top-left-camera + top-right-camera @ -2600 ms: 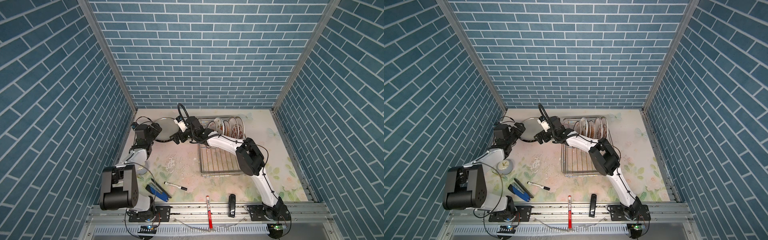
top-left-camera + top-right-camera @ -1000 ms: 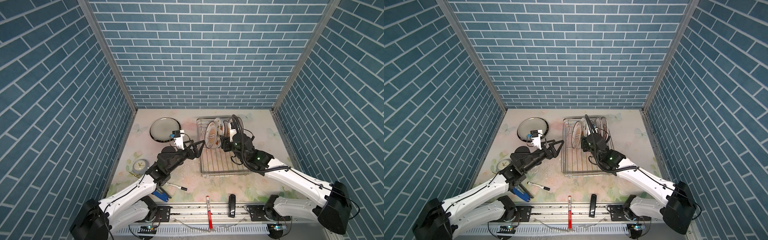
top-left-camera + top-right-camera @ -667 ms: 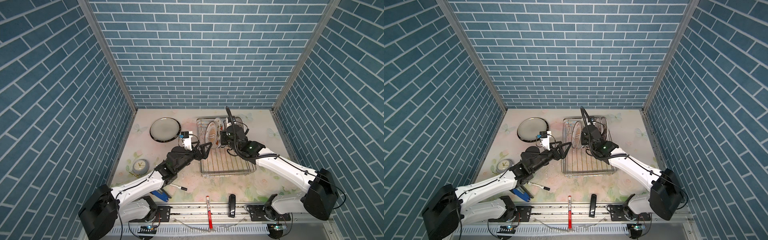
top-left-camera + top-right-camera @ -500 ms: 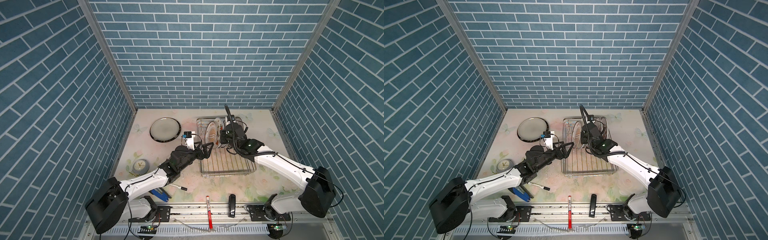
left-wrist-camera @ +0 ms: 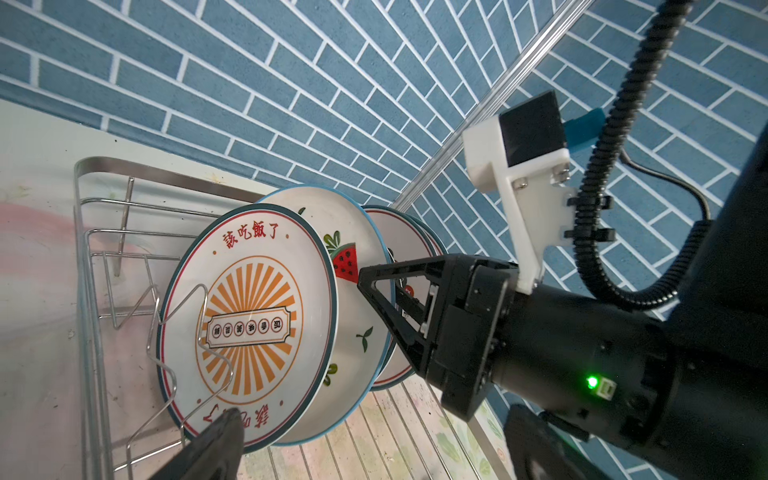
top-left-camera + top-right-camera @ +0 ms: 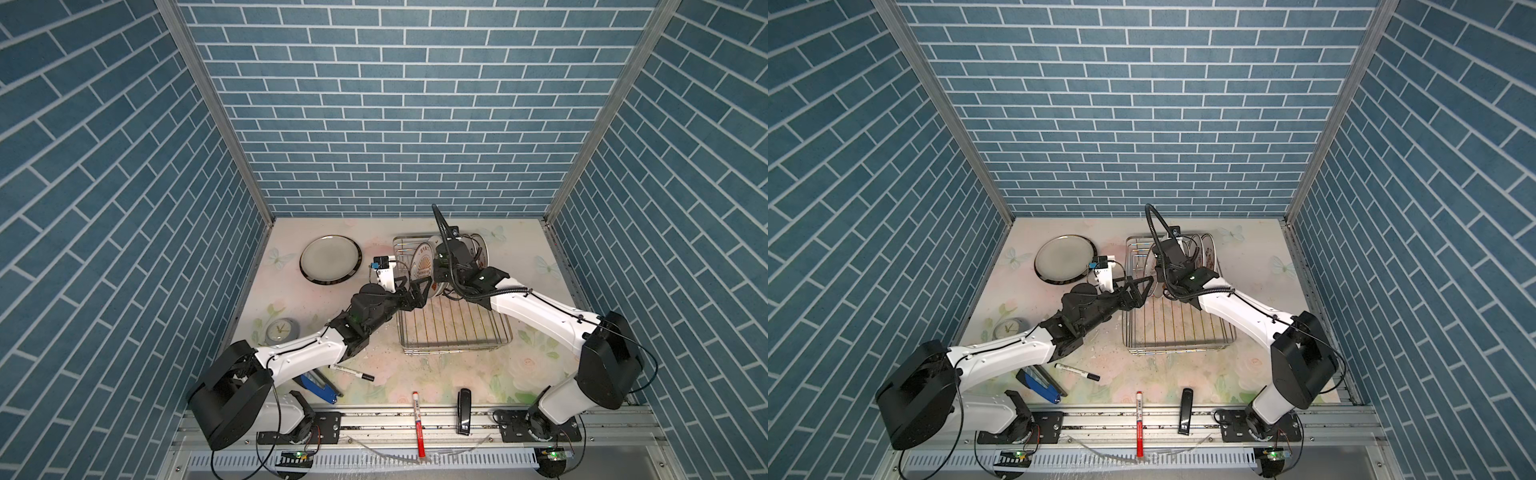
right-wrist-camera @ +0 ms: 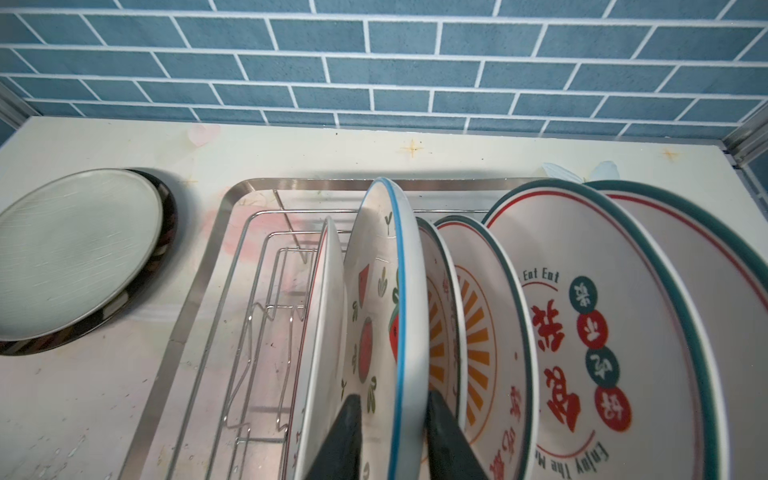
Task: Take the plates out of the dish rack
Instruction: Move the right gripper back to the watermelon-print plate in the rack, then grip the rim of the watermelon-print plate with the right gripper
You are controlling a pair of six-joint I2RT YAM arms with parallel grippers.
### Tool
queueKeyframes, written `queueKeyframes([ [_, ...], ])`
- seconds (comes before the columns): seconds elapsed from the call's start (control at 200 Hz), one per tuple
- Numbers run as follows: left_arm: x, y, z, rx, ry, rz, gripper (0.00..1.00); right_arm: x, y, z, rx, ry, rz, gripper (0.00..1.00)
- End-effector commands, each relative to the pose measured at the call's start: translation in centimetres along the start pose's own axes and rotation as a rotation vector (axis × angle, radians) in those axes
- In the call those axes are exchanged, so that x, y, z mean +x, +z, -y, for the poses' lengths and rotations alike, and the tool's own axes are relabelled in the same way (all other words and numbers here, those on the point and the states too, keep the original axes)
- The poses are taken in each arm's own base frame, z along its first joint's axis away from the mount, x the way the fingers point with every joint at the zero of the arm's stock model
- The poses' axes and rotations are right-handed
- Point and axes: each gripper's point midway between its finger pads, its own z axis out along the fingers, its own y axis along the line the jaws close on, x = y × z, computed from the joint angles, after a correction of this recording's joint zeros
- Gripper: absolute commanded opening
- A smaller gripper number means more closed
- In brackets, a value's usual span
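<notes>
Setting: floral tabletop boxed in by blue brick walls.
Just changed: both arms have left the far-left corner, where they met over the grey plate a few seconds ago, and have swung across to the rack. The right gripper's fingers have been drawing together over the last second.
Meaning: one plate looks unloaded, and I judge that the second pick is starting.
Grey plate: flat on the table at far left, outside the rack, with nothing touching it.
Left gripper: at the rack's left edge, fingers spread fully apart and holding nothing. One fingertip sits close to the sunburst plate's lower rim; contact cannot be told.
Dish rack: centre right, with six plates counted upright in its far half and bare wire in its near half.
Sunburst plate: leftmost in the row, face turned left.
Watermelon plate: second from the left, just behind it.
Right gripper: reaching in from the near right, with one of its fingers on each side of the watermelon plate's near rim, still closing. It is not yet a grip.
Red-character plate: further right, untouched.
</notes>
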Motion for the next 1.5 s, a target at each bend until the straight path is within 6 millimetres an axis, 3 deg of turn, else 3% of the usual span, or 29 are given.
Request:
queueKeyframes([
  [0.0, 0.2, 0.0, -0.2, 0.004, -0.006, 0.016, 1.0, -1.0, 0.3, 1.0, 0.081, 0.047, 0.02, 0.28],
  [0.355, 1.3, -1.2, -1.2, 0.019, 0.0, 0.027, 1.0, -0.6, 2.0, 0.2, 0.099, 0.061, 0.02, 0.23],
  [0.61, 1.3, -1.6, -2.3, -0.032, 0.0, 0.042, 1.0, -1.4, 1.1, 1.2, 0.231, 0.033, 0.074, 0.18],
  [0.71, 1.3, -1.7, -2.2, -0.026, -0.002, 0.043, 1.0, -1.7, 1.1, 1.0, 0.23, 0.028, 0.077, 0.1],
  [0.92, 1.5, -1.7, -2.4, -0.025, -0.002, 0.044, 1.0, -1.9, 1.1, 0.5, 0.235, 0.011, 0.078, 0.09],
  [1.19, 1.5, -2.0, -2.4, -0.017, -0.006, 0.053, 1.0, -4.2, -0.4, 0.2, 0.263, -0.01, 0.145, 0.08],
  [1.496, 1.2, -2.7, -2.4, -0.024, -0.002, 0.063, 1.0, -6.7, -3.5, 0.4, 0.273, -0.023, 0.231, 0.07],
])
